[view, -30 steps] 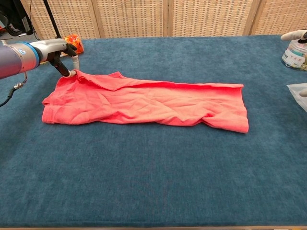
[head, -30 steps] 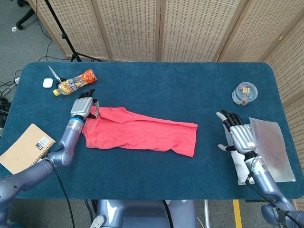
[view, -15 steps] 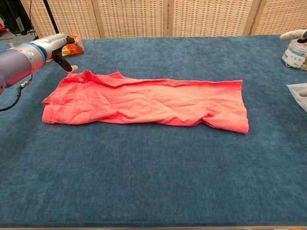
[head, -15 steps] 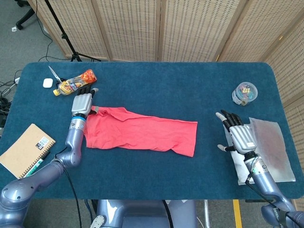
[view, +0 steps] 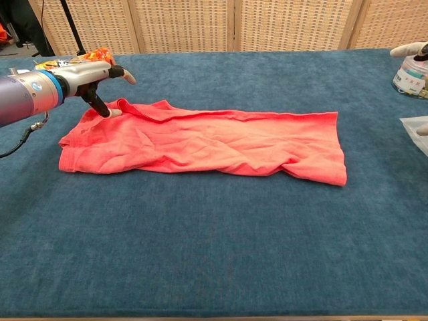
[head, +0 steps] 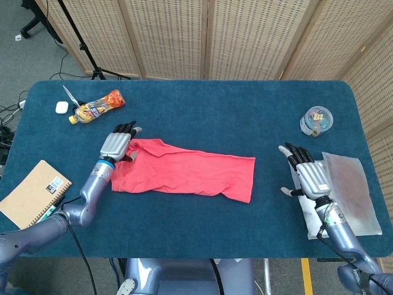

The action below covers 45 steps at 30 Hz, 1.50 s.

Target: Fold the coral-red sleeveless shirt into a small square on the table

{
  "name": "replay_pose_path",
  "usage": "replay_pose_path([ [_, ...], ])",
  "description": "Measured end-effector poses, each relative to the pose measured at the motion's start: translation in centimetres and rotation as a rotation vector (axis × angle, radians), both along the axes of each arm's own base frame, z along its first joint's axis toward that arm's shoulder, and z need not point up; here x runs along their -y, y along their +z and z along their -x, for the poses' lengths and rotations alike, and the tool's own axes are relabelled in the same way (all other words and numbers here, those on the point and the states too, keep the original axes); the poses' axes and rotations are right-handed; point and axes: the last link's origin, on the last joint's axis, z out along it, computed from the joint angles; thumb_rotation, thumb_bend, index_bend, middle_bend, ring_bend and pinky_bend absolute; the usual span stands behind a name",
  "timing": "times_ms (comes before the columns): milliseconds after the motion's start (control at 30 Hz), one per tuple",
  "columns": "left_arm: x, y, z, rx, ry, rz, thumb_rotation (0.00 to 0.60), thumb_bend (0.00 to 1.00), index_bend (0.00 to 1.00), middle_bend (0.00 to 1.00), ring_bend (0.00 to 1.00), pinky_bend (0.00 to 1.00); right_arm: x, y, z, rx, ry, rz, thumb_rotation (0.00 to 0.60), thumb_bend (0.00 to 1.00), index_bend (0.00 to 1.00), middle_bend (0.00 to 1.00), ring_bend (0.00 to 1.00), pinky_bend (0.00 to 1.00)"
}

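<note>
Nearest the front edge, toward the right corner, hovers the right hand (head: 309, 176), fingers spread and holding nothing, well apart from the shirt (head: 184, 172); just beside it lies a clear bag (head: 351, 192), and a careless sweep toward the cloth could drag that along. Across the middle of the table (head: 202, 233) lies the shirt, already a long narrow band running left to right, wrinkled and with uneven edges, the near right corner hanging lower than the rest. Over its far left corner hovers the left hand (head: 117, 142), fingers apart and gripping nothing, one pale fingertip touching or just above the raised strap fold in the chest view; cannot tell which. Judged as mid-fold, with the crosswise folds not yet made. Main risk: pinching only the top layer at that corner, so the layers slide apart on lifting and the band skews into something far from square. Also possible: catching the nap of the cloth-covered table and dragging the whole shirt instead of folding it. Wrinkles left unsmoothed may be trapped and bulk up the stack. Farther back near the left corner lie a bottle (head: 96, 107) and an earbud case (head: 61, 107), close enough for a wide lift to knock; near the front left edge, a notebook (head: 34, 189); by the far right edge, a small jar (head: 316, 120).
</note>
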Motion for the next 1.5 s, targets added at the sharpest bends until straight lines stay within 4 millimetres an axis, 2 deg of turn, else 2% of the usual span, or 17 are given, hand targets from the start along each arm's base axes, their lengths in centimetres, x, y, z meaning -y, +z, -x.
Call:
replay_pose_path([
  [267,0.4,-2.1,-1.5,-0.007,-0.051,-0.001,0.6,0.37,0.0,0.0,0.0,0.0,0.2,0.2,0.2,0.003,-0.009,0.005,0.6,0.08,0.0,0.0,0.0,0.0],
  [600,-1.7,-3.1,-2.7,-0.057,-0.047,-0.031,0.6,0.37,0.0,0.0,0.0,0.0,0.4,0.4,0.4,0.007,-0.02,0.011,0.6,0.08,0.0,0.0,0.0,0.0],
  [1133,-5.8,-1.4,-2.6,-0.1,0.033,-0.134,0.6,0.37,0.0,0.0,0.0,0.0,0.9,0.7,0.7,0.012,-0.036,0.025,0.6,0.09,0.0,0.0,0.0,0.0],
  [1333,-6.5,-0.9,-1.6,-0.107,0.099,-0.142,0.6,0.37,0.0,0.0,0.0,0.0,0.9,0.7,0.7,0.013,-0.038,0.027,0.6,0.09,0.0,0.0,0.0,0.0],
  [1500,-6.6,-0.1,-1.8,-0.053,0.071,-0.176,0.6,0.37,0.0,0.0,0.0,0.0,0.9,0.7,0.6,0.016,-0.033,0.027,0.6,0.1,0.0,0.0,0.0,0.0],
])
